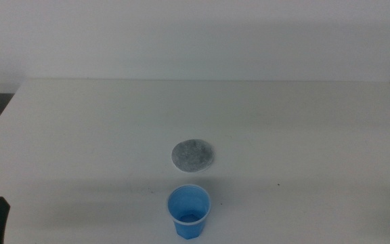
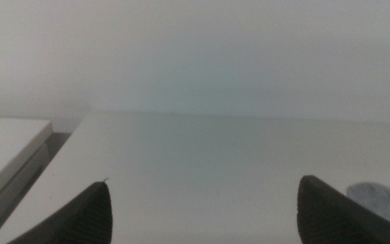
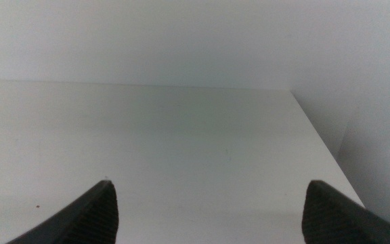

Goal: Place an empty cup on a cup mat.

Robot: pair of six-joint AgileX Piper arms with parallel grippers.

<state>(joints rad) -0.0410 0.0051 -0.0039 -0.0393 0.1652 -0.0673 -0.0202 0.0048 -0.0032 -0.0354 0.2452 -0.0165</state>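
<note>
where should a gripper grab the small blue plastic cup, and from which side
Probably across the upper wall just under the rim of the small bright blue plastic cup. It stands upright, mouth open, tapering toward its base, so the widest, firmest band is near the top. It sits apart from the round speckled grey cup mat, nearer the camera. Either the open left gripper or the open right gripper could come in level from its own side.

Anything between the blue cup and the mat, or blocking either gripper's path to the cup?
Nothing visible. The cup stands upright just in front of the cup mat, bare table between them. The left gripper moves open at the near left corner, the right gripper open, out of the middle view.
</note>
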